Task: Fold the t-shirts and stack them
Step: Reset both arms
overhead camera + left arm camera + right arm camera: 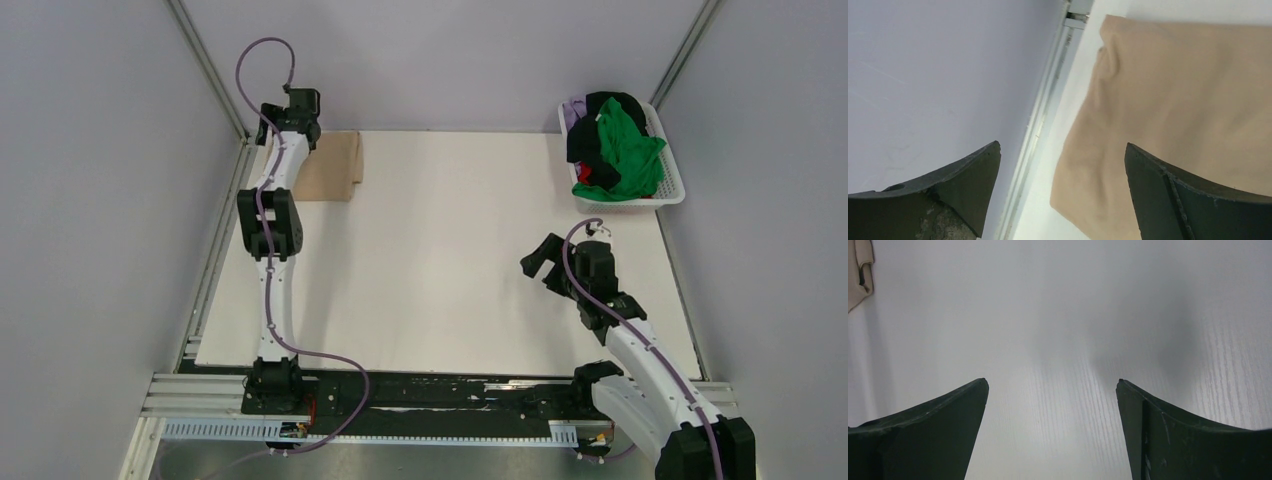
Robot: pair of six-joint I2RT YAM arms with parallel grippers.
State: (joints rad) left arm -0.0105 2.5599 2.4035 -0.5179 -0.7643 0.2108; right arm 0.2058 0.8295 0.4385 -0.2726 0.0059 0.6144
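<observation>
A folded tan-beige t-shirt (332,168) lies at the table's far left corner. My left gripper (296,118) hovers over its left edge, by the wall rail. In the left wrist view the tan t-shirt (1173,100) lies beneath the left gripper (1062,144), whose jaws are open and hold nothing. The green t-shirt (628,150), black t-shirt (590,140), a bit of the red one (585,176) and the pale purple one (573,108) are bunched in the white basket (672,188). My right gripper (540,262) (1051,380) is open over bare table.
The basket stands at the far right corner against the wall. A metal rail (1040,120) runs along the table's left edge beside the grey wall. The white table (450,260) spreads between the two arms.
</observation>
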